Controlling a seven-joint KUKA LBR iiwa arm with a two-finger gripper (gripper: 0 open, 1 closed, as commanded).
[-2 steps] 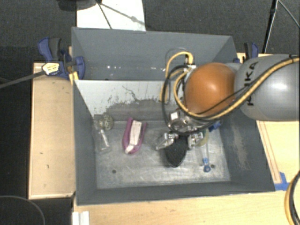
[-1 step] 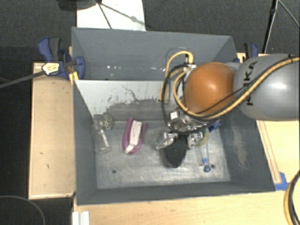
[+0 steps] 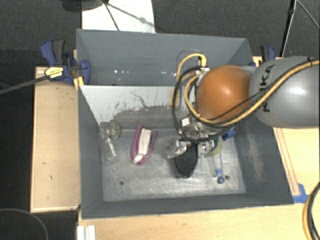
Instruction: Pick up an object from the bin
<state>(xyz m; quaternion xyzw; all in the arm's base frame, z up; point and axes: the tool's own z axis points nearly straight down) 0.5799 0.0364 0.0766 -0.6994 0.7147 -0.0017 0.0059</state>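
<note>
My gripper (image 3: 191, 149) hangs low over the middle right of the bin floor, under the arm's orange cover. Its two metal fingertips (image 3: 177, 150) stand apart, so it is open. A black oval thing (image 3: 185, 166) lies on the floor right below it, its upper end reaching up between the fingertips. A thin clear stick with a blue tip (image 3: 219, 172) lies just to the right of the gripper. To the left rests a purple and white oblong thing (image 3: 141, 145).
A small clear bottle (image 3: 107, 143) lies near the bin's left wall. A blue scrap shows by the gripper's right side, half hidden by the arm. The arm reaches in from the right and covers the bin's right rear.
</note>
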